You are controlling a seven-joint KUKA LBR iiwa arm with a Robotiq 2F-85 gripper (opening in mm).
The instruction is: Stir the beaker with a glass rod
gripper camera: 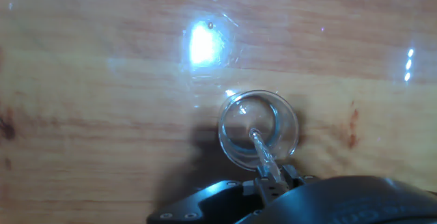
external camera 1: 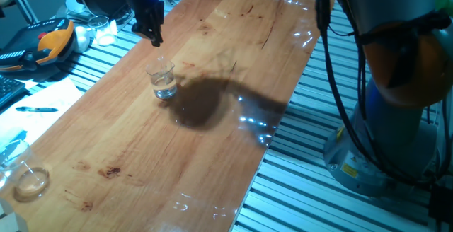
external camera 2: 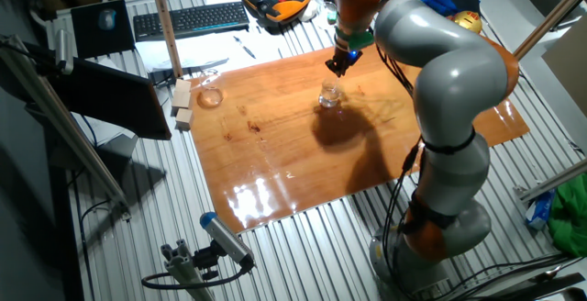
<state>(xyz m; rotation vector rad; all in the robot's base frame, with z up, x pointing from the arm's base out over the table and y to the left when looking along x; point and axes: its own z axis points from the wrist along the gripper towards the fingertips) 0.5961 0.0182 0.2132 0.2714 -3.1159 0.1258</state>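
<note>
i see my gripper [external camera 1: 156,39] hanging right over the beaker [external camera 1: 163,80], with its dark fingers pointing down at the wooden board [external camera 1: 141,147]. in the hand view the fingers sit close together at the bottom of the picture and pinch the top end of the glass rod [gripper camera: 263,154]. the rod goes from the fingers down into the open mouth of the beaker [gripper camera: 258,128], a bit off from the middle of the round rim. i can see its tip inside the glass, but i cannot tell if it touches the bottom or the little bit of clear water in there. in the fixed views the rod is too thin and clear for me to make out. the beaker stands upright on the board, just under the fingertips, and the gripper is not touching it. in the other fixed view the gripper [external camera 2: 341,61] is a little above the beaker [external camera 2: 330,96], and the big grey and orange arm [external camera 2: 440,72] bends over the board behind it. a dark shadow lies on the wood next to the beaker. far away from the gripper, near the edge of the board, there is a second, empty glass beaker [external camera 1: 31,181].
</note>
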